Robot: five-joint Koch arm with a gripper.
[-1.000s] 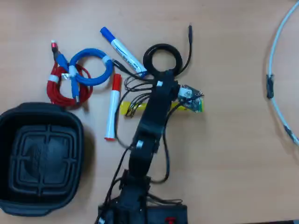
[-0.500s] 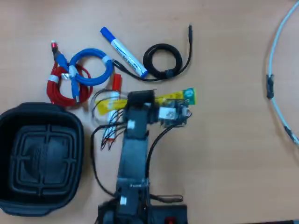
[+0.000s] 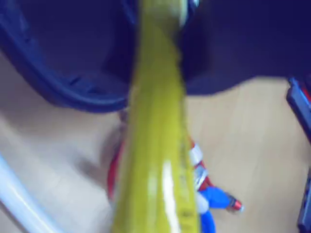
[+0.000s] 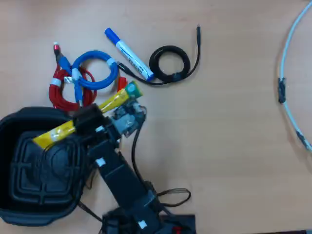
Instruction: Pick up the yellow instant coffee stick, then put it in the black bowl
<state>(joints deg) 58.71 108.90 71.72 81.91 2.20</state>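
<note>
We see the gripper (image 4: pixel 87 118) clamped on the yellow instant coffee stick (image 4: pixel 56 133), holding it across its middle above the rim of the black bowl (image 4: pixel 19 204). From the jaws, one end of the stick reaches out over the bowl's ribbed bottom, while the green-tipped end points back toward the coiled black cable (image 4: pixel 95 69) just beyond.

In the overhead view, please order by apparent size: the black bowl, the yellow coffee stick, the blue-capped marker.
1. black bowl, clearly largest.
2-3. yellow coffee stick and blue-capped marker: unsure, because the stick is lifted nearer the camera and partly hidden by the gripper.
</note>
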